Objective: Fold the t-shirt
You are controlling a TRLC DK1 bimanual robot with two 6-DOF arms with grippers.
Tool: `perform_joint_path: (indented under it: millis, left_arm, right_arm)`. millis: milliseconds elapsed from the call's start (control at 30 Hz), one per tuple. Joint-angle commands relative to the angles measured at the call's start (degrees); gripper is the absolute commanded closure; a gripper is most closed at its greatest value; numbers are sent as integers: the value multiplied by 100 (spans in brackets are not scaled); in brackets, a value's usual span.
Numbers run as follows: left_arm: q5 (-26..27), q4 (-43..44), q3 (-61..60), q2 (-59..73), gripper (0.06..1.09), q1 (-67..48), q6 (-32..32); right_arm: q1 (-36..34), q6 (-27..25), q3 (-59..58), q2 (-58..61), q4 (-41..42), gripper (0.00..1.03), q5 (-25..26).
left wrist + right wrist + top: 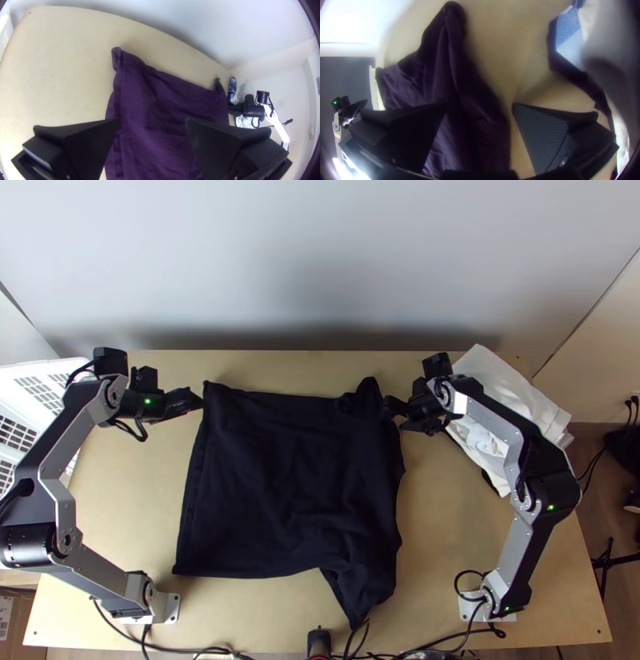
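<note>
While one t-shirt [288,484] lies spread, seemingly bunched rightward, one left gripper [198,401] and one right gripper [393,415] gape empty

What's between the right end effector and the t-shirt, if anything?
Nothing visible: the right end effector is open at the t-shirt's right edge in the top view. The white heap lies on its other side.
</note>
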Motion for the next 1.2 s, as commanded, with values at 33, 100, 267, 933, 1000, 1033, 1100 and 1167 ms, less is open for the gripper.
perform_joint_path:
  millis: [33,100,267,933,1000,1033,1100,1167]
  left_arm:
    - [6,-11,-75,-45,12,142,86]
    - [6,-20,-83,-45,12,150,86]
    - [6,-20,-101,-97,12,150,86]
    - [6,-11,84,61,12,265,-19]
    - [15,-11,92,149,12,273,-63]
    - [15,-11,84,166,12,265,-55]
    - [15,-11,57,166,12,265,-63]
    - [23,-11,31,175,12,247,-72]
  right_arm:
    - [-97,-91,4,161,112,16,253]
    - [-115,-91,-5,170,165,16,270]
    - [-106,-64,-102,82,174,44,297]
    - [509,155,-585,-542,482,100,762]
    - [509,155,-647,-595,482,100,929]
    - [509,155,-673,-630,482,100,1061]
    - [509,111,-743,-726,482,100,1307]
    - [509,103,-779,-814,482,100,1518]
